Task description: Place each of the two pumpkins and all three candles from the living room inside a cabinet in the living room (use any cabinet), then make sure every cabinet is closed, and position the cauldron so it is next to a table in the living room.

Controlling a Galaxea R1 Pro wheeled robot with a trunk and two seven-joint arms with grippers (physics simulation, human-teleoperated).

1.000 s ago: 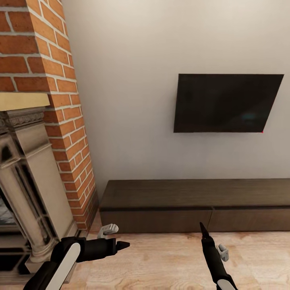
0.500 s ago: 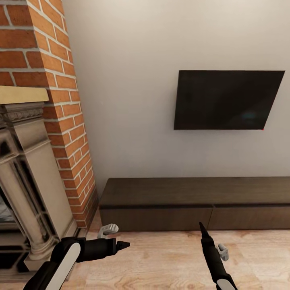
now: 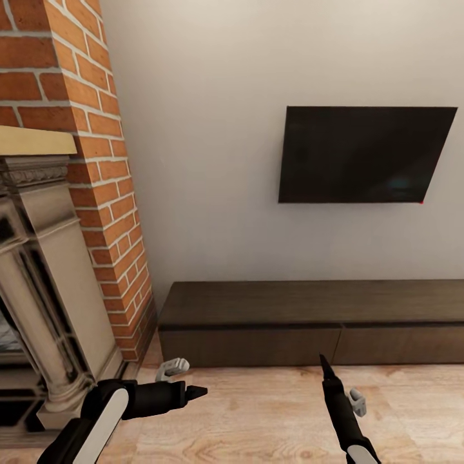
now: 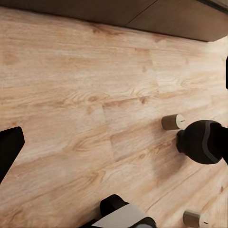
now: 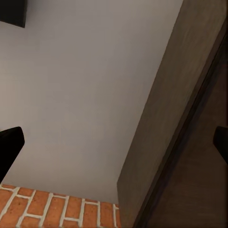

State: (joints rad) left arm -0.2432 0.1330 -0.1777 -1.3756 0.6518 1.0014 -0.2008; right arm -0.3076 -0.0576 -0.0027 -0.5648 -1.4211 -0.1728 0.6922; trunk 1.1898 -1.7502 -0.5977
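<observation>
Cabinet (image 3: 309, 322): sitting against the white wall (image 3: 212, 161), drawer fronts all flush and closed; its left end is lying near the brick chimney (image 3: 96, 161).
TV (image 3: 364, 154): hanging on the wall above the cabinet.
Left gripper (image 3: 196, 390): hovering over the wood floor (image 3: 258, 419), pointing right; fingers are standing wide apart, holding nothing.
Right gripper (image 3: 323, 362): pointing at the cabinet front; jaws are standing wide apart in the right wrist view, holding nothing.
Left wrist view: showing two short candles standing on the floor, not seen from the head.
</observation>
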